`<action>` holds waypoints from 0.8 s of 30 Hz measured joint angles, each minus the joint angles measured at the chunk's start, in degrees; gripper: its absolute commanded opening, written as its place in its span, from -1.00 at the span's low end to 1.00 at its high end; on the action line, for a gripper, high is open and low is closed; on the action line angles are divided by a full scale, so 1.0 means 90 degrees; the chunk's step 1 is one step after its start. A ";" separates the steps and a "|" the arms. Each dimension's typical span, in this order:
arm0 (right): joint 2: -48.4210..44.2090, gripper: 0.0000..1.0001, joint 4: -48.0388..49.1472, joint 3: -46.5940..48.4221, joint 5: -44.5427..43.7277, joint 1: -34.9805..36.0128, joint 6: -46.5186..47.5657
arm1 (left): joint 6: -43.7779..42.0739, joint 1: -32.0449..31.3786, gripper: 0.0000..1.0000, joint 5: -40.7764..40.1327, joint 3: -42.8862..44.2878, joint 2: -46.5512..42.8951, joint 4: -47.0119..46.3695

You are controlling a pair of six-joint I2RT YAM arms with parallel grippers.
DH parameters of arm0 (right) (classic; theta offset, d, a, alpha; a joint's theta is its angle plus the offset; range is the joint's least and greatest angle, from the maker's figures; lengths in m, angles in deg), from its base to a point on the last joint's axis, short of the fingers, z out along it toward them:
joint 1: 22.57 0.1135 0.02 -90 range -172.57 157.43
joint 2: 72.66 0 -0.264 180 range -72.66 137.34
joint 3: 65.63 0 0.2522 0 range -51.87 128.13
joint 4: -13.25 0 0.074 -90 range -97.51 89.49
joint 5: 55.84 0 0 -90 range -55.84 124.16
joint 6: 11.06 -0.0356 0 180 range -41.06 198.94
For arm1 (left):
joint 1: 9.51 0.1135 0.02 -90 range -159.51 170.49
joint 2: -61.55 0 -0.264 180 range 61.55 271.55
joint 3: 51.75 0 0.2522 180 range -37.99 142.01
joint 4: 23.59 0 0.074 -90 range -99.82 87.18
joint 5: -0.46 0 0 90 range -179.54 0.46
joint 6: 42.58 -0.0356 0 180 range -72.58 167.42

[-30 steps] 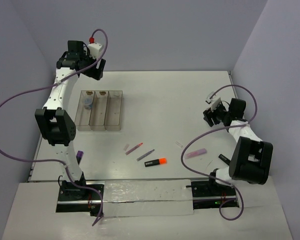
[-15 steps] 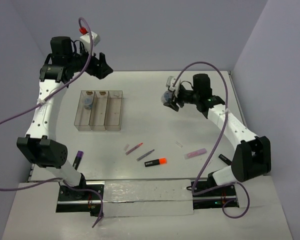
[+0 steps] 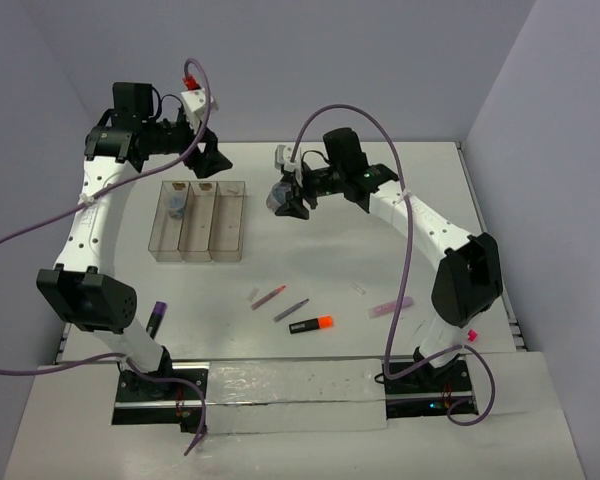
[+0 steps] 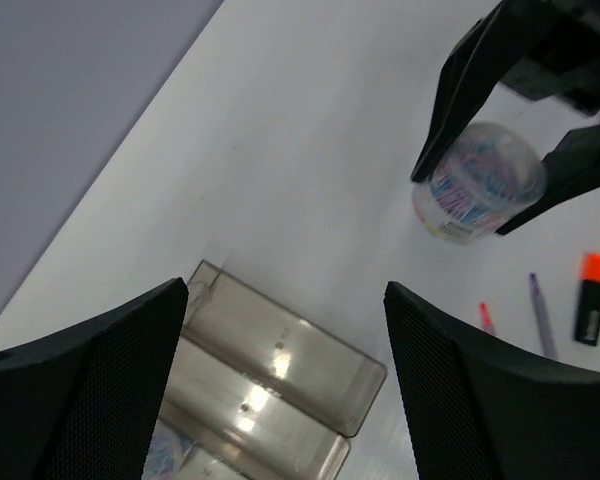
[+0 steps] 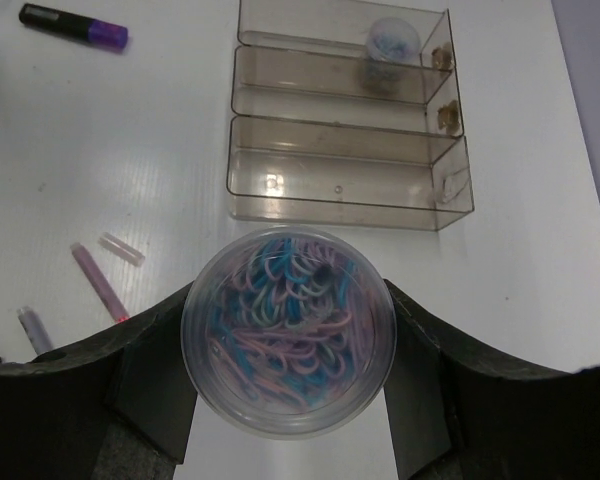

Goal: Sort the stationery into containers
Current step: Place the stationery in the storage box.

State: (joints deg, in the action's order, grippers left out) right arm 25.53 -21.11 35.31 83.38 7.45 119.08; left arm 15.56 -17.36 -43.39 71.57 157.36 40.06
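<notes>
Hovering wide open and empty: left gripper (image 3: 208,157), with the clear three-bay tray (image 4: 280,370) below its fingers. Right gripper (image 3: 285,198) clamps a clear round tub (image 5: 288,330) of pink, blue and purple clips, held off the table (image 3: 330,260), tray just beyond its fingertips. Tub label too blurred to read. Table white, walls (image 3: 330,60) pale lilac.

On my screen the white tabletop (image 3: 320,250) fills most of the overhead view, matte and evenly lit. Lavender-grey walls close it in on three sides. The far wall (image 3: 310,60) runs along its back edge, the left wall (image 3: 20,120) meets it at the left, and the right wall (image 3: 560,150) slants in on the right. Along the near edge I see a pale glossy strip (image 3: 290,385) lying flat and catching the light. Nearer still is a light-grey ledge (image 3: 70,430).
</notes>
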 measured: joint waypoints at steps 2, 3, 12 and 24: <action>0.0000 -0.79 0.0084 -0.0021 0.0058 0.0055 -0.0128 | 0.0390 0.0013 0.69 0.0302 -0.0089 -0.0029 -0.0229; 0.0000 -0.79 0.0125 -0.0032 0.0097 0.0069 -0.0206 | 0.0532 0.0017 0.69 0.0469 -0.0198 -0.0078 -0.0399; -0.0015 -0.77 0.0316 -0.0089 0.0130 0.0309 -0.0795 | -0.1177 -0.0347 0.79 0.0573 -0.0846 -0.0478 -0.0553; -0.0255 -0.76 0.0863 -0.0749 0.0083 0.0875 -0.0787 | -0.0240 -0.0621 0.98 0.0757 -0.2447 -0.1850 -0.1580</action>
State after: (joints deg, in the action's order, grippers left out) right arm 23.23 -13.35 28.57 84.13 15.32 112.00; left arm 13.40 -22.94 -36.58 49.54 140.71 25.83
